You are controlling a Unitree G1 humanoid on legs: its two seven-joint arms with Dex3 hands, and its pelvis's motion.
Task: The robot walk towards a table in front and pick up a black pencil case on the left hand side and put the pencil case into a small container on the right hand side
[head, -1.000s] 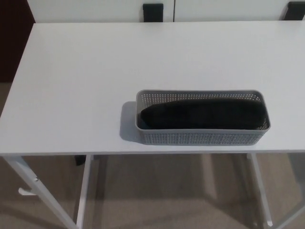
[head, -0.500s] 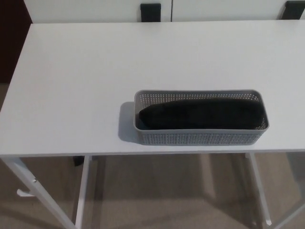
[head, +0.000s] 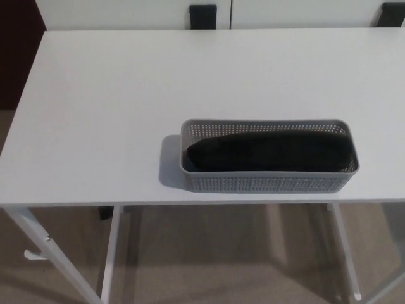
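Head view looked down on a white rectangular table [head: 107, 107] that filled most of the frame, its near edge running across the lower part of the picture. A long grey perforated plastic container [head: 266, 183] stood on the tabletop towards the near right, just back from the near edge, with its long side parallel to that edge. A black soft oblong pencil case [head: 269, 152] lay lengthwise inside the container, reaching nearly from the left end wall to the right end wall and sitting below the rim. The container cast a faint shadow on the tabletop at its left end. Neither of the robot's hands showed in the frame, so whether their fingers were apart or closed could not be told. Beyond the far edge of the table stood a white panel [head: 126, 14] with two small black rectangular fittings, one near the middle [head: 202, 14] and one at the far right [head: 390, 12]. White table legs [head: 110, 253] and a beige floor [head: 209, 266] showed below the near edge, and a dark reddish surface [head: 18, 57] stood at the far left.
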